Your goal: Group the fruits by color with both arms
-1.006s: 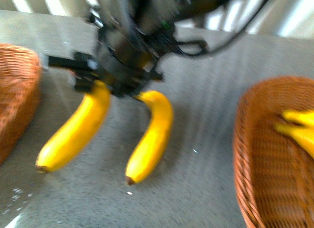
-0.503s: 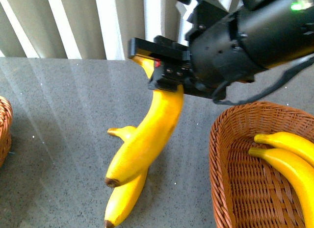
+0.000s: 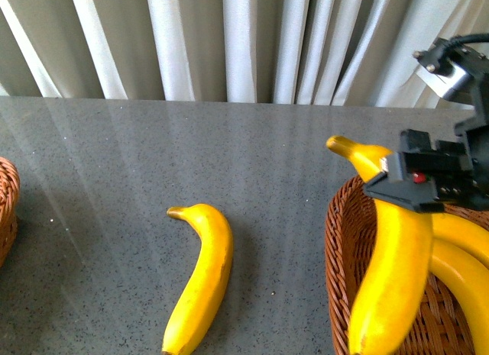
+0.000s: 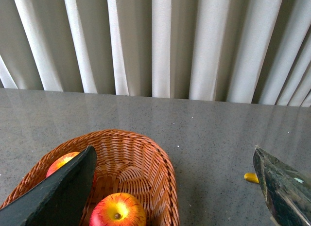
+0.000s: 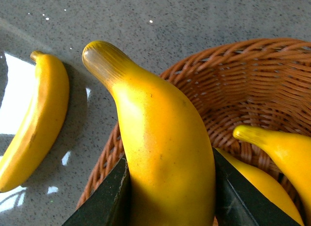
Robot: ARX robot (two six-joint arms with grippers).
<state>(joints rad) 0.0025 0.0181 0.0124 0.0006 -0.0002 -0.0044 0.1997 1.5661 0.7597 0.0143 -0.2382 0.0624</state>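
**Banana (image 3: 393,271) gripped over the right-hand basket (image 3: 340,240)**

Banana and right claw (image 3: 416,183) are on the right side of the front view. The claw is clamped across the upper part of the fruit, with a black finger (image 5: 104,201) pressed against each flank in the right wrist view. The banana hangs nearly upright. Its stem end points up past the wicker rim, and its brown-tipped lower end hangs down inside the basket's outline. I cannot tell whether it touches the wicker or the fruit below.

Two more bananas (image 3: 458,240) lie side by side in that basket, just beside the held one.

A loose banana (image 3: 200,279) lies flat on the grey counter (image 3: 153,156). It is near the middle of the counter and apart from both baskets, with its stem end pointing toward the curtain (image 3: 229,42).

The left claw (image 4: 173,155) stands wide open with nothing between its dark fingers (image 4: 58,192). It hovers by the left-hand basket (image 4: 163,177), and one finger overlaps the basket in the left wrist view. Two red-and-yellow apples (image 4: 116,212) sit in that basket, apart from each other, and the farther one is partly hidden behind the finger. Only the edge of this basket shows in the front view, at the far left of the counter. A small yellow tip peeks out beside the other finger.
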